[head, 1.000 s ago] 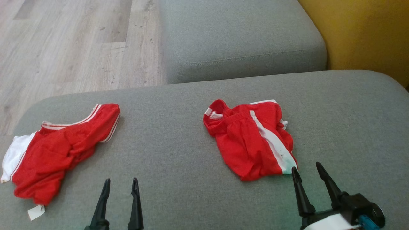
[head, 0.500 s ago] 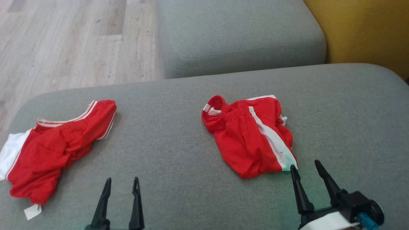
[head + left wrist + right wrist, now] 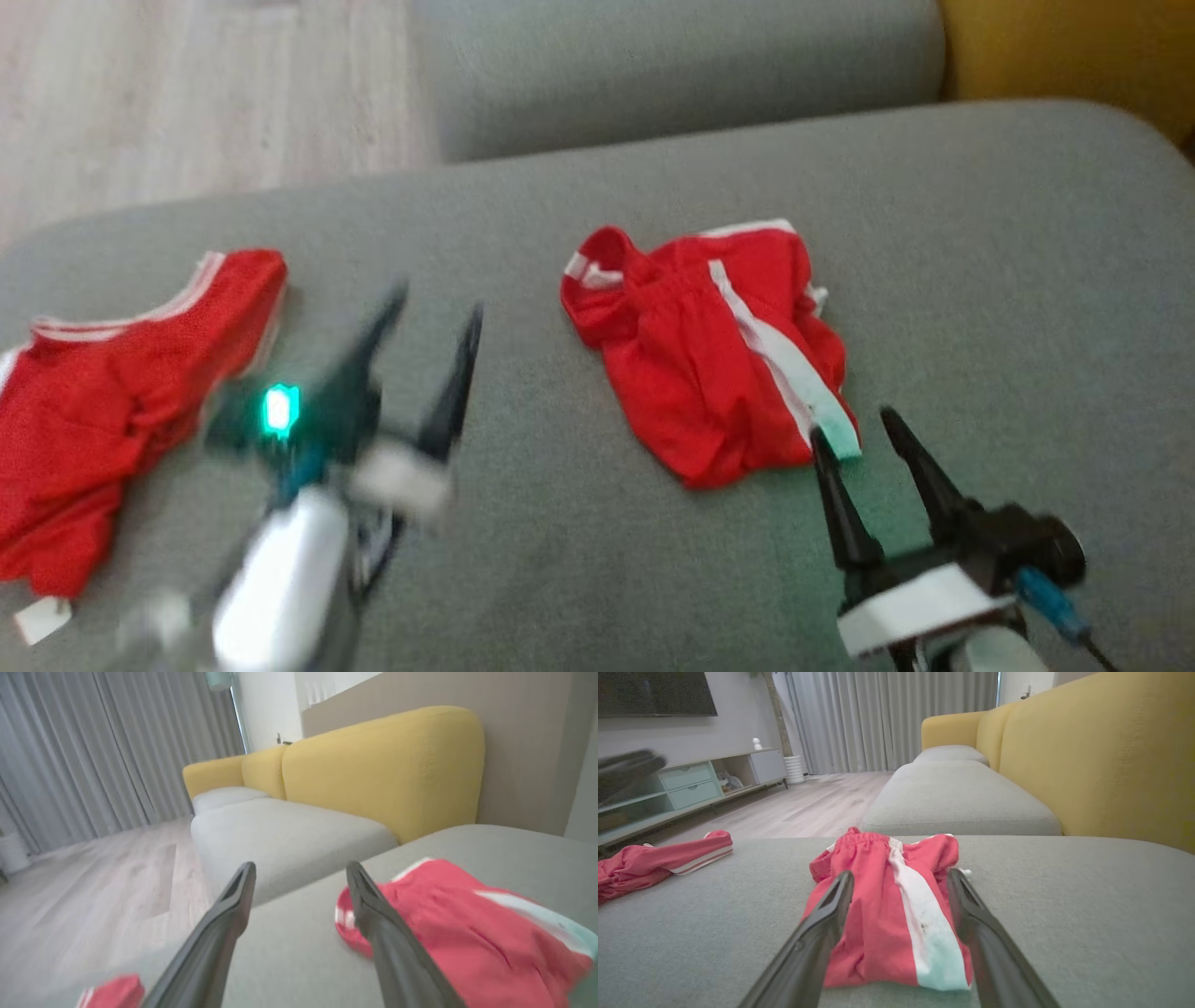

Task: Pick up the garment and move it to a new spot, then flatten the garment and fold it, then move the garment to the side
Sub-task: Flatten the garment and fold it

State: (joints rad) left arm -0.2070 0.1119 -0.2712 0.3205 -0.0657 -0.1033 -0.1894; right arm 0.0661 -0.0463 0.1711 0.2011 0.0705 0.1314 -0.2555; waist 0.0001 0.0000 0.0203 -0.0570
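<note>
1. The red shorts (image 3: 709, 364) lie crumpled on the grey seat cushion (image 3: 1027, 280), centre-right in the head view. The white side stripe (image 3: 775, 359) faces up, and the waistband (image 3: 597, 271) is at the far-left end.
2. Judged handling: the fabric looks thin, light and limp. Expect it to drape, bunch and slide over itself, and it will not hold a shape when lifted.
3. Suggested hold: pinch the gathered waistband, which looks the thickest edge, or the near hem corner at the stripe's end. Avoid the loose middle, where you would likely catch a single layer.
4. Right gripper (image 3: 853, 425): the jaws are spread wide and hold nothing. The tips sit just beside the near hem, and the right wrist view frames the shorts between the two fingers.
5. Left gripper (image 3: 436, 303): it is blurred in the head view. The left wrist view shows its jaws apart and empty, left of the shorts and apart from them.
6. A second red jersey (image 3: 112, 392) lies well apart on the cushion's left side. Keep it out of the grasp.
</note>
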